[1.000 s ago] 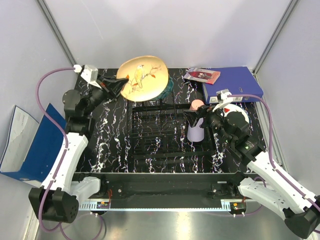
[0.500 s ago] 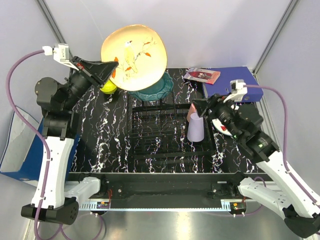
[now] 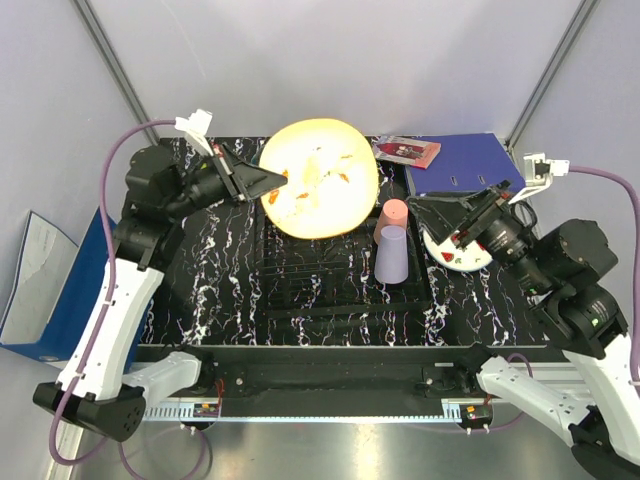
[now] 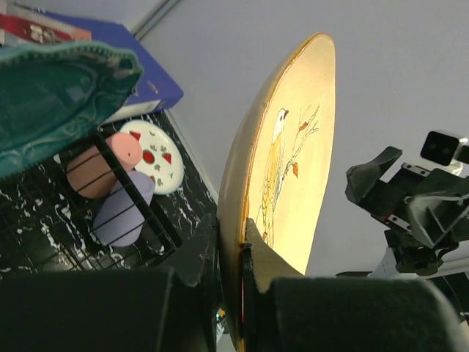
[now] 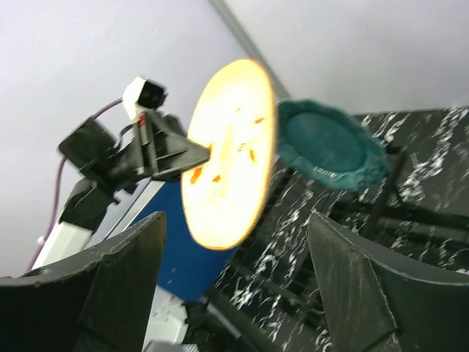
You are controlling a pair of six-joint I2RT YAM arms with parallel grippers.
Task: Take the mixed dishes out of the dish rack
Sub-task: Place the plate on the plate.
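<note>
One seemingly shallow pinch in the left gripper [image 4: 229, 242] holds the cream-orange plate [image 3: 318, 178], which could swivel loose; right gripper [image 5: 234, 286] gapes empty.

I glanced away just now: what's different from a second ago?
The left claw, shut on the cream-orange plate, carried it rightward through the air to above the back middle of the dish rack. The right claw, open, drew back rightward. Pink cup, lavender cup and white plate stayed put.

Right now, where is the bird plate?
Top view: the left pincer holds the cream-orange plate over the dish rack, left of the pink cup.
</note>
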